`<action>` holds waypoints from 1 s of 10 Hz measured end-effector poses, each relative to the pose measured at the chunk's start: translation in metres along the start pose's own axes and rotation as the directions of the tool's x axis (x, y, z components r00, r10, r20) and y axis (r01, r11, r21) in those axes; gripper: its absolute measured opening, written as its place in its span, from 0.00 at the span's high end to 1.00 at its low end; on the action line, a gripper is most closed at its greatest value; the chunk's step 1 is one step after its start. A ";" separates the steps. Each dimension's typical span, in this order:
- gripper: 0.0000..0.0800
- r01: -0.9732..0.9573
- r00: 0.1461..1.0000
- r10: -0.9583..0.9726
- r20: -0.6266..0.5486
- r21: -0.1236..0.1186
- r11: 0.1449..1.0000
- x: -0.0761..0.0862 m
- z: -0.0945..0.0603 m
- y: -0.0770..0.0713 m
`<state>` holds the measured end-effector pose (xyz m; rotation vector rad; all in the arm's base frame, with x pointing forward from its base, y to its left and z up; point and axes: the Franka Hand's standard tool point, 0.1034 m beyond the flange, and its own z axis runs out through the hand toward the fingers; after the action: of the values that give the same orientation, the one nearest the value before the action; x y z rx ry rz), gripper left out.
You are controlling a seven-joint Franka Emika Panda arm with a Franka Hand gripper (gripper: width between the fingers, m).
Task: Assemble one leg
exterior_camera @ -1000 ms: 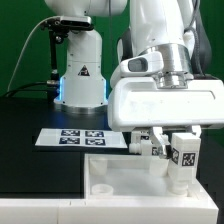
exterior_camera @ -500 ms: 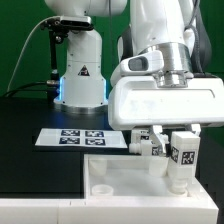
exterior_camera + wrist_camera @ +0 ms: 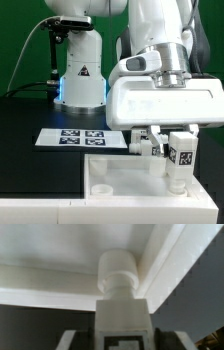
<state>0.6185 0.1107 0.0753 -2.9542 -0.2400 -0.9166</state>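
My gripper is shut on the leg, a small white block with a black-and-white tag. I hold it upright with its round peg end down, touching the corner of the large white tray-like part at the exterior view's right. In the wrist view the leg runs out from between my fingers, and its peg end meets the inside corner of the white part.
The marker board lies flat on the black table behind the white part. The robot's base stands at the back. A second small white tagged block shows just behind my gripper.
The leg and gripper have shifted very slightly; otherwise nothing has visibly moved.
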 end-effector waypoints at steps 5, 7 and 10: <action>0.64 -0.001 1.000 0.001 0.007 -0.001 1.000 -0.005 0.007 0.001; 0.64 -0.001 1.000 0.001 0.007 -0.001 1.000 -0.005 0.007 0.001; 0.53 -0.001 1.000 0.001 0.011 -0.001 1.000 -0.006 0.007 0.000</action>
<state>0.6174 0.1100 0.0659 -2.9607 -0.2393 -0.9002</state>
